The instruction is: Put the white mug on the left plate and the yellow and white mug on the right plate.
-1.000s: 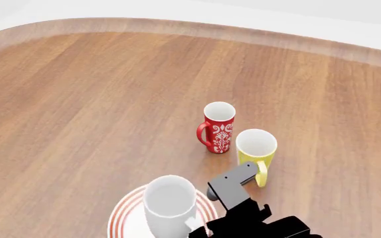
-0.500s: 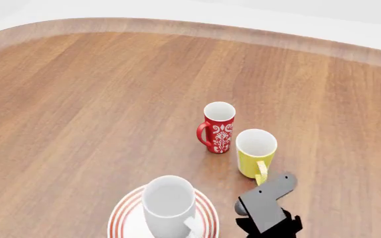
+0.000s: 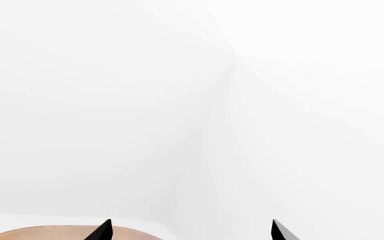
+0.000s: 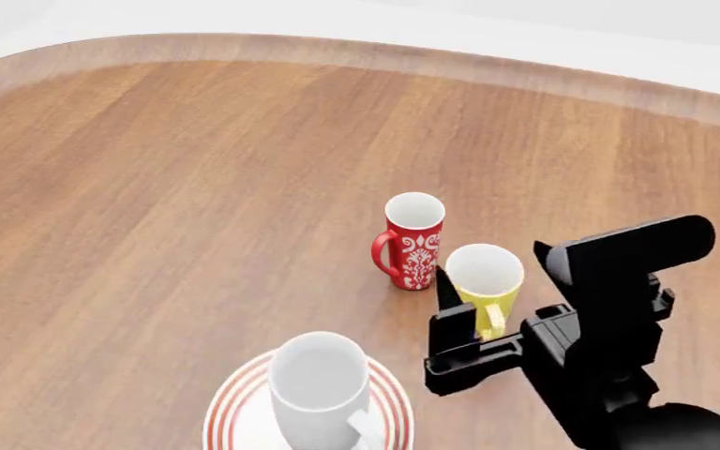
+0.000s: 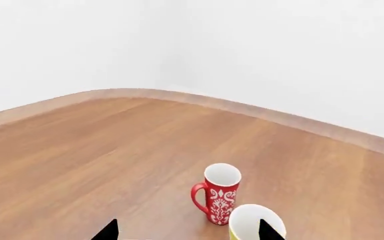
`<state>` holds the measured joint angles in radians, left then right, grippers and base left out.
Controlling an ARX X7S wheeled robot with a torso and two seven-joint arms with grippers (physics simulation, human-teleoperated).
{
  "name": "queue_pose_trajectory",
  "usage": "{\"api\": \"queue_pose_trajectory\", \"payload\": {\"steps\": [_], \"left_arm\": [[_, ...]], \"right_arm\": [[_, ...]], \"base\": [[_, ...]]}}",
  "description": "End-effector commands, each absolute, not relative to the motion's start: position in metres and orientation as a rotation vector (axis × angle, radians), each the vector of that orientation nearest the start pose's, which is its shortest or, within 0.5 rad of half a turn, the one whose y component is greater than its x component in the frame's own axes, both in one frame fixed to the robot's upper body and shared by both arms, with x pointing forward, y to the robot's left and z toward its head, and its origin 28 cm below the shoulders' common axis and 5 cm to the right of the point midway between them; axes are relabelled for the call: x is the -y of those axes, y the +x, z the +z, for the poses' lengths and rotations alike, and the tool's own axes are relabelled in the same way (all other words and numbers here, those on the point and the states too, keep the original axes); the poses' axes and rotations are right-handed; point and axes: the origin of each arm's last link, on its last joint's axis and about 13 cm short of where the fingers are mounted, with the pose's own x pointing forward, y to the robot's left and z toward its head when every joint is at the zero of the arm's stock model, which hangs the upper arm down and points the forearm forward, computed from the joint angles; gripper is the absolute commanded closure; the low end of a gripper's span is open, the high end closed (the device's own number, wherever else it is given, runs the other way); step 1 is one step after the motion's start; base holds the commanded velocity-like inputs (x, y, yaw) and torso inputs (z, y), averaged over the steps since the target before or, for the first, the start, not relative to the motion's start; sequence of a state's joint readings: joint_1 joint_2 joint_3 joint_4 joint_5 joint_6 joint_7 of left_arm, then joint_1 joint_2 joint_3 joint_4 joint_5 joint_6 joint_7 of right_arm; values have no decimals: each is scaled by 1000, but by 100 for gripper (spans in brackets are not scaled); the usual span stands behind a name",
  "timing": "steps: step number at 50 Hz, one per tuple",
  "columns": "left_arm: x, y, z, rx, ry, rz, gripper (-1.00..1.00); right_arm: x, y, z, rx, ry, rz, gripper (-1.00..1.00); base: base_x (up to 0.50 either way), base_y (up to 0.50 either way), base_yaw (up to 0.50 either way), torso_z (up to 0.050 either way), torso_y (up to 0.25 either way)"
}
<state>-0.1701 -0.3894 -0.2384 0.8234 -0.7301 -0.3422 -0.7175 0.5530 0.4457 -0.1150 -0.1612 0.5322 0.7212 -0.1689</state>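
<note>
Jaws of the right gripper point(image 4: 450, 323) spread apart at lower right of the head view, high above the yellow and white mug point(image 4: 484, 287), with one tip just left of it. Left gripper point(image 3: 190, 231) jaws apart too, only two tips showing against white wall. Yellow and white mug upright on the bench point(image 4: 185, 187), close beside the red patterned mug point(image 4: 412, 240). White mug point(image 4: 320, 389) standing on the left plate point(image 4: 229, 408) at bottom centre.
</note>
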Motion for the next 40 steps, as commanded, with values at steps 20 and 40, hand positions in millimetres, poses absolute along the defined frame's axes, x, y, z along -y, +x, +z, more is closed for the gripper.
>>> {"api": "queue_pose_trajectory", "payload": {"steps": [20, 40], "left_arm": [[-260, 186, 208, 550, -373, 396, -100], [-262, 191, 206, 557, -381, 396, -100]], "right_arm": [[163, 340, 120, -219, 16, 180, -100], [154, 413, 135, -239, 78, 170, -100]], "base": [[0, 0, 0, 0, 0], [0, 0, 0, 0, 0]]}}
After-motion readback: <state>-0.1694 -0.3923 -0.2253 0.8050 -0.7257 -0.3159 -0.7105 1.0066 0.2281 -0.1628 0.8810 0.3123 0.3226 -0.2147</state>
